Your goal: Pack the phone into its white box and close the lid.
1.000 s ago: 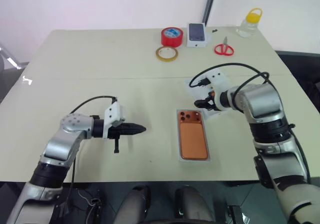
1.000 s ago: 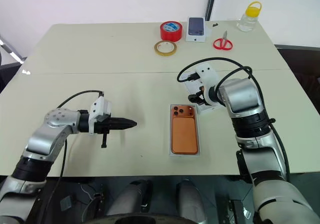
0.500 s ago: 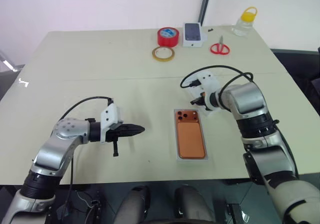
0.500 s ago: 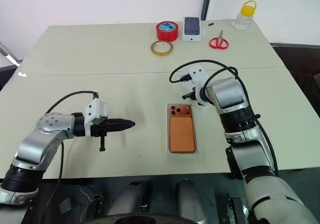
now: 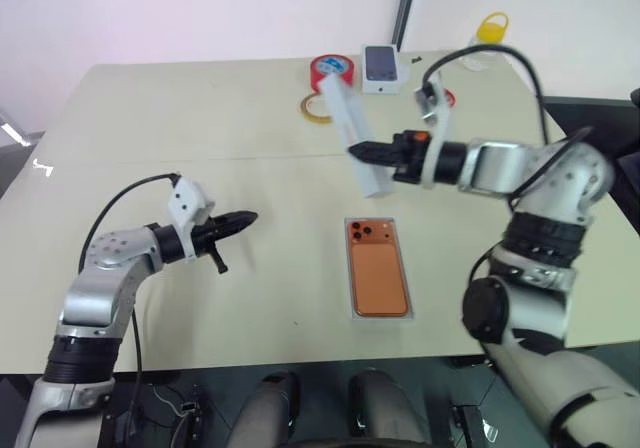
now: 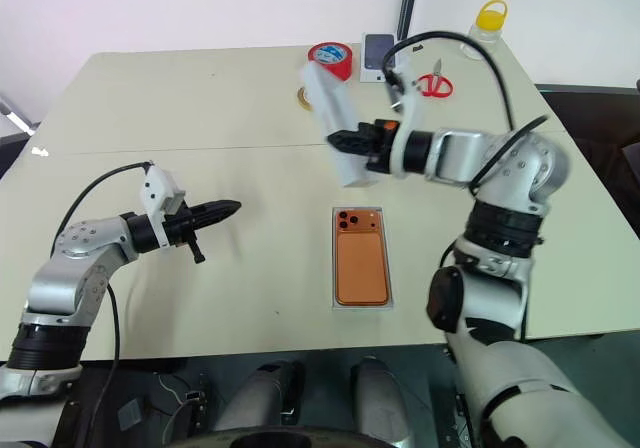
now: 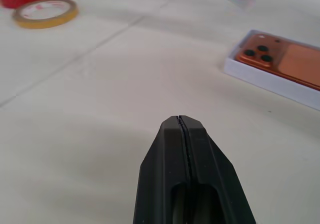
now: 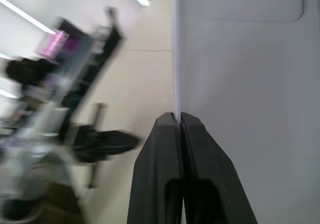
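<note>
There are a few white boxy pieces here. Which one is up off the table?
The lid, pinched at one edge by the right gripper and tilted in the air. The white box with the phone and the smaller white box lie on the table.

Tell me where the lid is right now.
In the left eye view the lid hangs tilted above the table's middle, pinched by the right gripper, beyond the phone.

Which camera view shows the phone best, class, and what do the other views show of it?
The right eye view: the whole phone lies camera-side up in the white box, seen from above. The left eye view shows much the same. The left wrist view catches its camera end and part of its back at a low angle.
</note>
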